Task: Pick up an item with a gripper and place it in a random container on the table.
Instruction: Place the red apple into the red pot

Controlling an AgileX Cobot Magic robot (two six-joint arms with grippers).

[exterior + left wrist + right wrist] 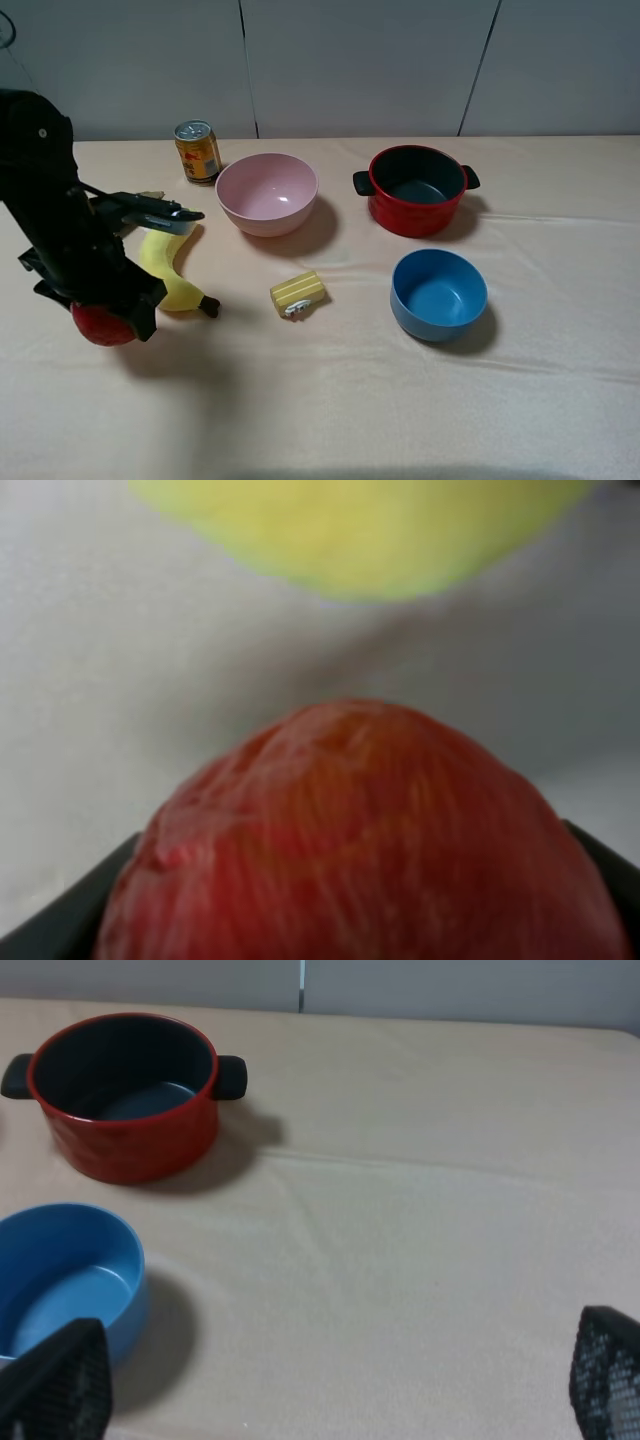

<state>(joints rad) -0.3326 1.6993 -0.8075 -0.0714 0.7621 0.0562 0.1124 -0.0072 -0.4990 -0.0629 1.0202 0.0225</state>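
So the left gripper (pixel 108 312) is clamped on the apple (pixel 98 326) way over by the left edge of the table (pixel 330 410). In the wrist view its dark fingers (pixel 60 930) hug both sides of the fruit. Can't tell if the apple is touching the cloth or just off it. The banana (pixel 172 262) lies just beside it on the far side, so that side is tight. Toward the front edge it's all bare cloth, loads of room. The red pot (pixel 417 195) is well apart, right of centre near the back. The pink bowl (pixel 267 193) and yellow block (pixel 298 293) lie between, and the blue bowl (pixel 438 293) sits just in front of the pot. A can (pixel 197 150) stands near the back edge. The right gripper (pixel 330 1385) is spread wide with nothing in it, and there's open cloth ahead of it beside the pot and blue bowl. The cloth is pale peach with a few soft creases, and a grey panelled wall (pixel 360 60) runs behind.
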